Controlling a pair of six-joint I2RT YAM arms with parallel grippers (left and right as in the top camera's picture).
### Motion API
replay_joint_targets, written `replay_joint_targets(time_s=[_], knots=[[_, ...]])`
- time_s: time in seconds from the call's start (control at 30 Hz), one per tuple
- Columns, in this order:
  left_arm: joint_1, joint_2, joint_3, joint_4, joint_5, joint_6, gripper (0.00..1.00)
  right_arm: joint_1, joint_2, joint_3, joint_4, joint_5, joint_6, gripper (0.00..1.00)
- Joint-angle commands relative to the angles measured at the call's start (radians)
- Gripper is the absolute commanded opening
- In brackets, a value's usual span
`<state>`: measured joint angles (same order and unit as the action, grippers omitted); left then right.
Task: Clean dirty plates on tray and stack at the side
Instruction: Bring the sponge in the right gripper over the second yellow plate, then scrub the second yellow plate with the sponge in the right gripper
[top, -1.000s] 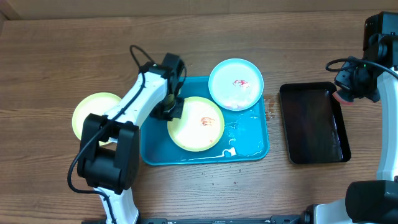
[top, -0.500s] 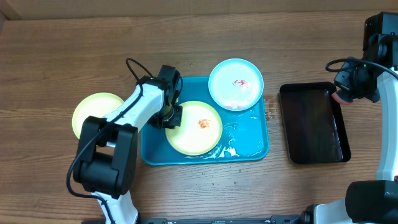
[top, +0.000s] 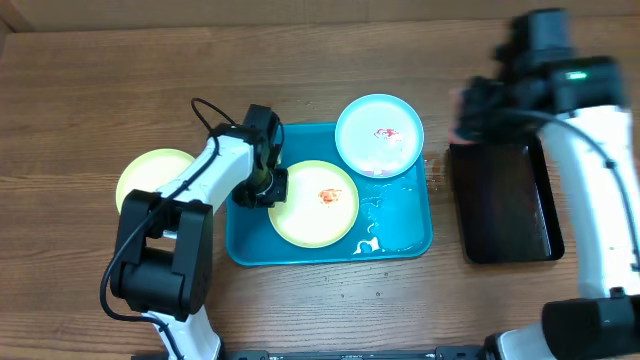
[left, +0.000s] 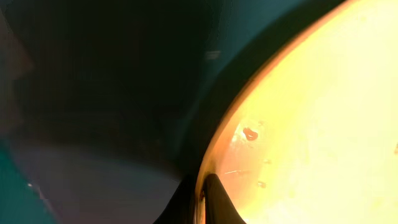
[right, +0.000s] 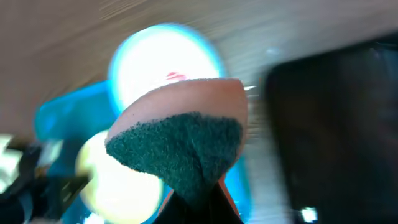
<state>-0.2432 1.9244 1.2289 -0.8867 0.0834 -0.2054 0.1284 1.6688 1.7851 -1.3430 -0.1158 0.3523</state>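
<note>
Blue tray: your blue tray (top: 405, 240) lies on the table (top: 300, 60) between the two arms. Its near right part is wet.
Yellow plate: this yellow plate (top: 313, 203) lies inside the blue tray, toward the near left, with a red smear in its centre.
Left gripper: your left gripper (top: 263, 187) is closed to a thin gap on the yellow plate's left rim. The wrist view shows its fingers (left: 214, 194) pinching the edge, one on each side.
Second yellow plate: you have it on the bare wood left of the blue tray (top: 148, 178), apart from it and partly hidden by the left arm.
Black tray: it sits to the right of the blue tray (top: 503, 200), not touching it.
Blue plate: this one (top: 379, 135) rests at the far right corner of the blue tray, overhanging the far rim, and has a red smear.
Right gripper: your right gripper (top: 468, 108) is blurred, over the far left corner of the black tray. In the wrist view it is clamped on a sponge (right: 180, 140), green scouring face toward the camera.
</note>
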Motion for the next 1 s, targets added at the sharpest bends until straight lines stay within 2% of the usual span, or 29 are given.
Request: replay_joint_targets(time_s=[0.0,0.2,0.33,0.73,0.97], knots=[[0.051,0.044,-0.048,-0.015,-0.073,0.1,0.04,0.174,0.061,0.0,0.056,-0.043,0.077,0.04],[0.105,0.044,-0.048,-0.023,-0.072,0.077,0.04,0.352,0.202,0.0,0.124,0.01,0.2,0.04],[0.146,0.044,-0.048,-0.026,-0.072,0.071,0.04,0.43,0.312,0.0,0.163,0.01,0.203,0.04],[0.153,0.044,-0.048,-0.023,-0.064,0.043,0.04,0.54,0.504,0.0,0.249,0.002,0.219,0.04],[0.153,0.044,-0.048,-0.021,-0.066,0.007,0.04,0.553,0.584,0.0,0.258,0.003,0.252,0.04]])
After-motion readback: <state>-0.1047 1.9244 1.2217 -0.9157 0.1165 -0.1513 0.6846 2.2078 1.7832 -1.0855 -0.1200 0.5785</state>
